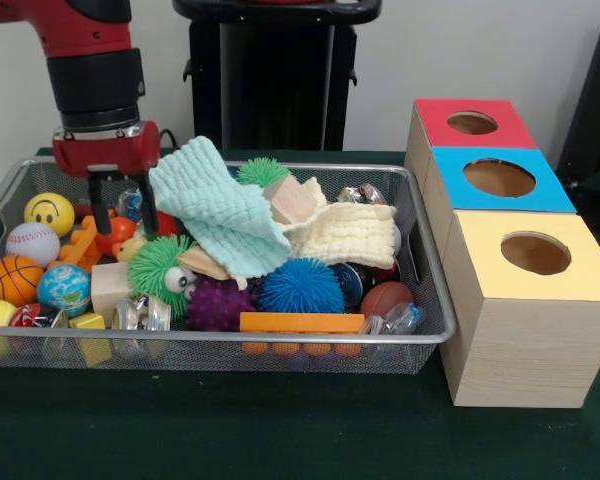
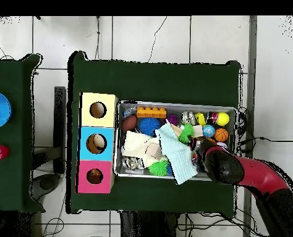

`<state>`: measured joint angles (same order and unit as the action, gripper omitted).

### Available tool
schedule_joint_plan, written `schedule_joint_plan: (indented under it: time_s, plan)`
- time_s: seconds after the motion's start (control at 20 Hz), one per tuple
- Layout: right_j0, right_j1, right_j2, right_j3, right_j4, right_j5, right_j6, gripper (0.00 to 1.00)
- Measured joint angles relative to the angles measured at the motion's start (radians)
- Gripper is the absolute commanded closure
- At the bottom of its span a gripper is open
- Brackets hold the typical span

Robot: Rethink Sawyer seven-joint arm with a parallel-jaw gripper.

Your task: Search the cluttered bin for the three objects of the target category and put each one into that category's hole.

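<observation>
Dark green table cloth [image 1: 280, 430] under everything, pale wall behind. Down in the left end of the wire mesh bin [image 1: 420, 345]: gripper [image 1: 123, 212], black fingers [image 1: 101, 208] spread apart, straddling a small orange toy animal [image 1: 120, 233] at the tips, contact not clear enough to call a pinch. Just left of that toy, orange plastic pieces [image 1: 80, 243]; just right of it, a green spiky ball with googly eyes [image 1: 160, 270]. Left of the gripper, a yellow smiley ball [image 1: 48, 212], a baseball [image 1: 32, 243], a basketball [image 1: 14, 279] and a globe ball [image 1: 63, 289]. Right of the gripper, draped over the clutter, a mint green cloth [image 1: 215, 215], then a cream cloth [image 1: 348, 235], a wooden block [image 1: 290, 200] between them, a second green spiky ball [image 1: 263, 172] behind. Toward the bin's front rim, a purple spiky ball [image 1: 218, 303], a blue spiky ball [image 1: 300, 287], an orange bar [image 1: 300, 322]. Other target animals not made out among the clutter. Right of the bin, three wooden boxes in a row, well apart from the gripper: yellow-topped box [image 1: 530, 300] nearest the camera, blue-topped box [image 1: 500, 180] in the middle, red-topped box [image 1: 470, 123] farthest, its round hole [image 1: 472, 122] open. From overhead, red arm [image 2: 254, 173] reaching in over the bin's end opposite the boxes.
</observation>
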<state>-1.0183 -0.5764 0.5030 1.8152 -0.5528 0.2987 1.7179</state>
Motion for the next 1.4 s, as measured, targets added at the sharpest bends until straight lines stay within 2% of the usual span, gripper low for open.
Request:
schedule_joint_plan:
  time_s: [0.4, 0.7, 0.95, 1.4]
  plan:
    - [-0.030, -0.004, 0.056, 0.003, -0.058, 0.123, -0.004, 0.00]
    - [-0.033, 0.023, 0.079, 0.015, -0.107, 0.124, -0.004, 0.00]
    - [-0.042, 0.081, 0.112, 0.017, -0.160, 0.123, -0.004, 0.00]
    - [-0.076, 0.132, 0.152, 0.009, -0.186, 0.148, -0.019, 0.00]
